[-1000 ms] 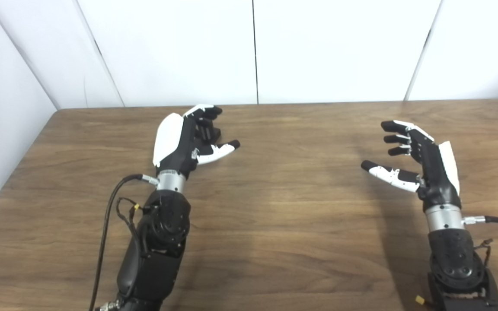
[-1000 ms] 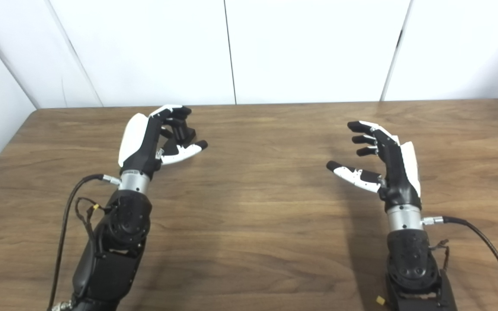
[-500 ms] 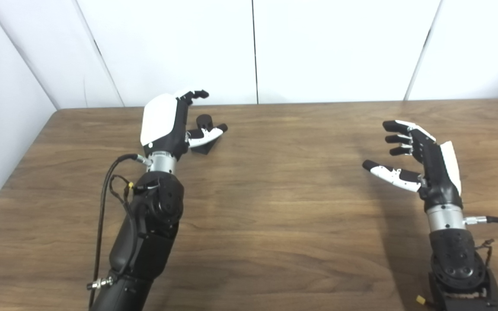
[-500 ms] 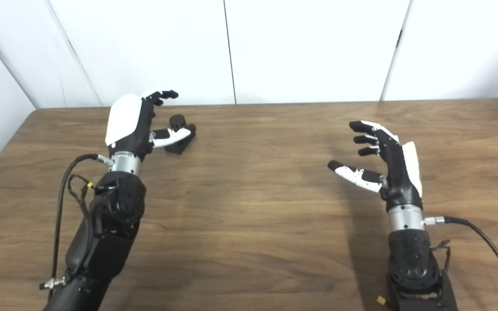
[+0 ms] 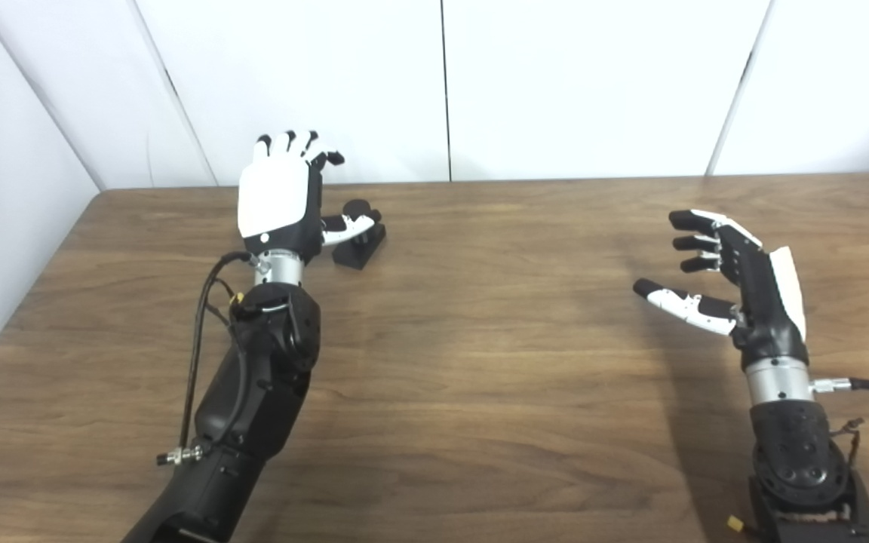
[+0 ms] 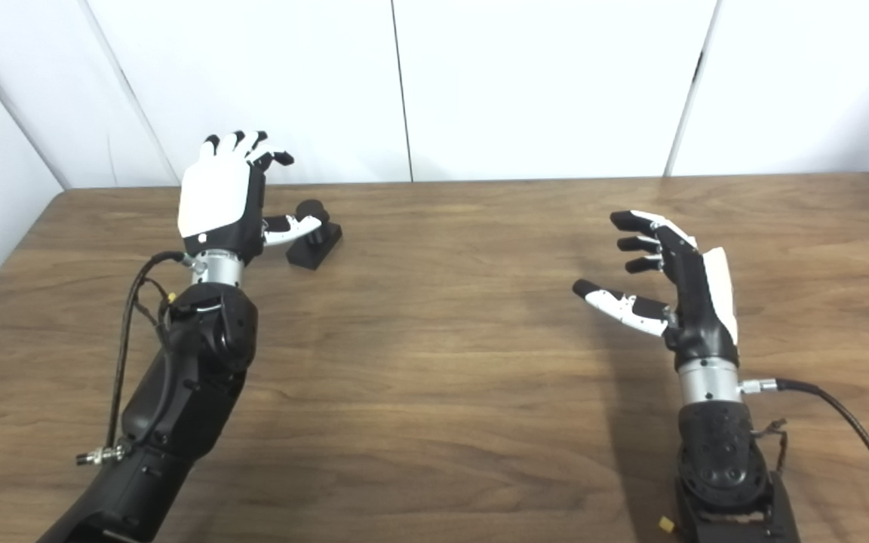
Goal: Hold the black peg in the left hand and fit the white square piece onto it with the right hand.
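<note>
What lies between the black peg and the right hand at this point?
Only bare wooden table. Both eye views show nothing between the black peg and the open right hand; no white piece is visible.

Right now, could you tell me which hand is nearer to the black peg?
Left. The left hand is right beside the black peg, open; the right hand hangs open far across the table.

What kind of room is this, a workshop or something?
Probably a robot test bench: a bare wooden table against plain white wall panels, with each robot hand open and one small black peg.

Peg (image 5: 360, 243) on table (image 5: 480, 362) at far left – left hand (image 5: 277, 197) just beside it
</note>
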